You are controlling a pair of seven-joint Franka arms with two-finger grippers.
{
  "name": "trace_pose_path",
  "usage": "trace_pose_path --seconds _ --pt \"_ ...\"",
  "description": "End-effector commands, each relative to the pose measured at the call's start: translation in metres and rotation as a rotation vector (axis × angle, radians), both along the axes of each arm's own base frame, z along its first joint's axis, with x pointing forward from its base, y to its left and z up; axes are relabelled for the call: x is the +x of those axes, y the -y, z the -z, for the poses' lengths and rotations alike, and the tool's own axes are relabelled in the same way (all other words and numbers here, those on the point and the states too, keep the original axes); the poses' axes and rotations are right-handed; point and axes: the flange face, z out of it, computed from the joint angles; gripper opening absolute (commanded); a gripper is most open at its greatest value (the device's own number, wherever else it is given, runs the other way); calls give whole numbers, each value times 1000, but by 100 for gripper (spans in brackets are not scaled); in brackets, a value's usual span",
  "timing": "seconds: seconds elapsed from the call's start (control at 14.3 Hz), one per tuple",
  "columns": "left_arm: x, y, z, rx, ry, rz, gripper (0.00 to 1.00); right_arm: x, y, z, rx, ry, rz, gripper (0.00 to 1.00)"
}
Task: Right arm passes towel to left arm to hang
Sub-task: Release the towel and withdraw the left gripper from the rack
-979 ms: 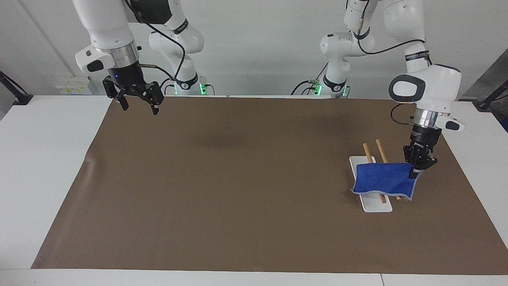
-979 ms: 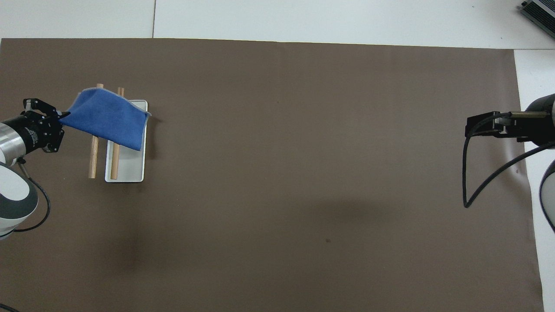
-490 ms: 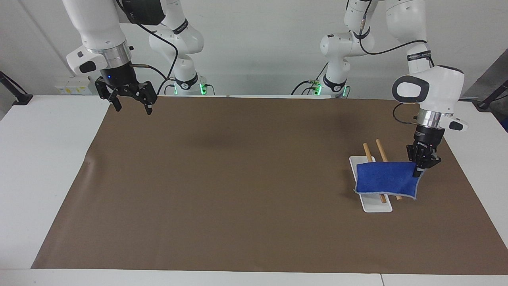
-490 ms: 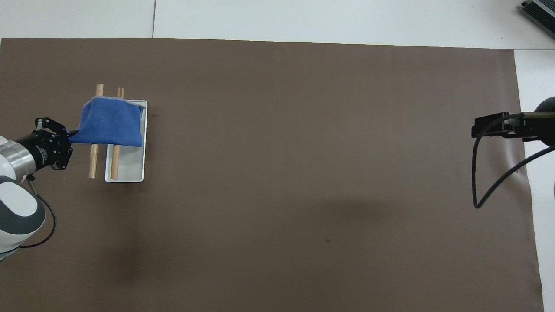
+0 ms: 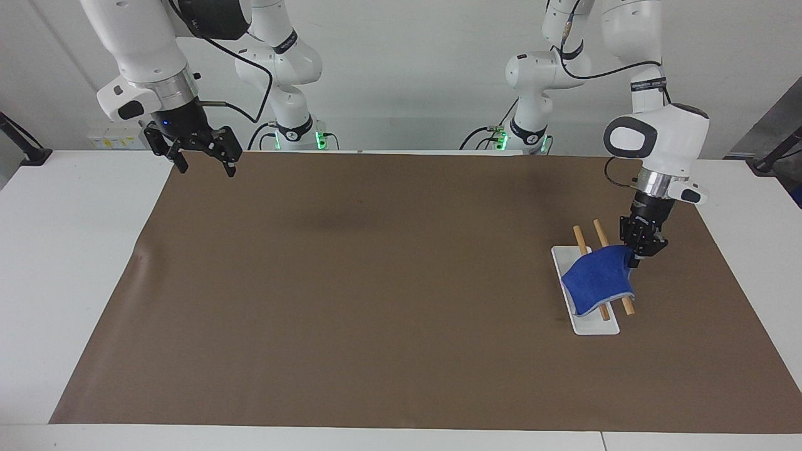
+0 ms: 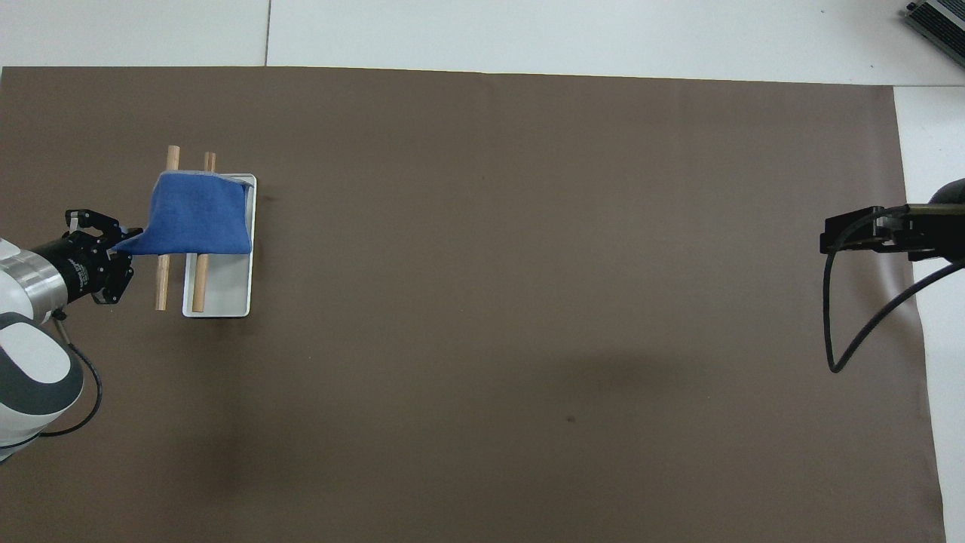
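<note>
Since one second ago, your towel (image 5: pixel 598 279) has sunk down and gathered itself on the two wooden rods (image 5: pixel 579 238). Before, it hung stretched out wide from the left gripper (image 5: pixel 638 250). This gripper has also shifted closer to the rods, and the right gripper (image 5: pixel 207 169) has hardly moved.

You see the right gripper up in the air over the middle of the brown mat's edge, at the right arm's end. Its jaws stand wide apart and they carry nothing. This arm waits.

Next, at the left arm's end of the mat, the left gripper hangs just beside the rods, on the side of the mat's edge. One corner of the towel (image 6: pixel 200 219) is drawn out to a point that reaches this gripper (image 6: pixel 124 249). Whether the gripper clamps this corner or has let it go, you cannot tell.

The stand's white base (image 6: pixel 222 290) lies flat on the mat, and the rods (image 6: pixel 162 283) run side by side above it, away from the robots. The towel lies across both rods, over their farther half. The nearer part of the rods is bare, and their farthest tips come out past the towel's edge.
</note>
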Motion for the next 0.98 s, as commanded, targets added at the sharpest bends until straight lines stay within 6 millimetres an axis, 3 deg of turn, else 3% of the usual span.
trace_pose_path --seconds 0.0,0.49,0.91 --pt "-9 -3 -2 -11 6 -12 96 -3 1 -3 22 -6 -20 100" --pt "-4 -11 -9 -16 -8 15 95 -6 -4 -3 22 -17 -29 100" --pt "2 -32 -47 -75 -82 174 95 -6 0 -3 22 -20 -17 100"
